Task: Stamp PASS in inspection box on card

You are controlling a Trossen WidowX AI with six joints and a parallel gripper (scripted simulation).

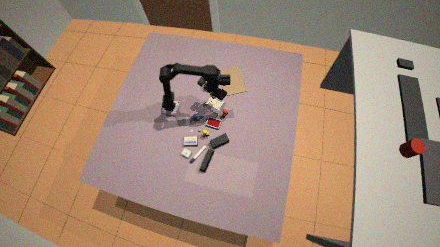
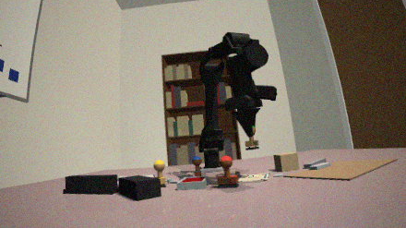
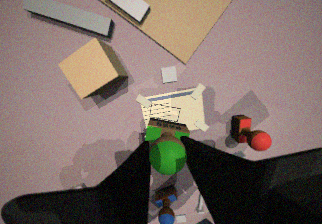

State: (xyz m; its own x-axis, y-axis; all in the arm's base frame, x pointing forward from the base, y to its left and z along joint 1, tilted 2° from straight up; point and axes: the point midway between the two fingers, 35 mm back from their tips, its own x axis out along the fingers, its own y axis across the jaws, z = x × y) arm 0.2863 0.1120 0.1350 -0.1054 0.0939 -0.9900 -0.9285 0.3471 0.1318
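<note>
My top view looks down from high; exterior sits low at the bench edge; wrist close above the card [image 3: 175, 107], shared by all.

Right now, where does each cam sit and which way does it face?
Top: high overhead, tilted down at the purple bench; whole arm shows.
Exterior: bench height, facing the bookshelf; arm upright, gripper holding the green-knob stamp aloft.
Wrist: on the gripper, looking straight down past two dark fingers at the card.
Shared: the red-knob stamp appears in exterior and wrist.
</note>
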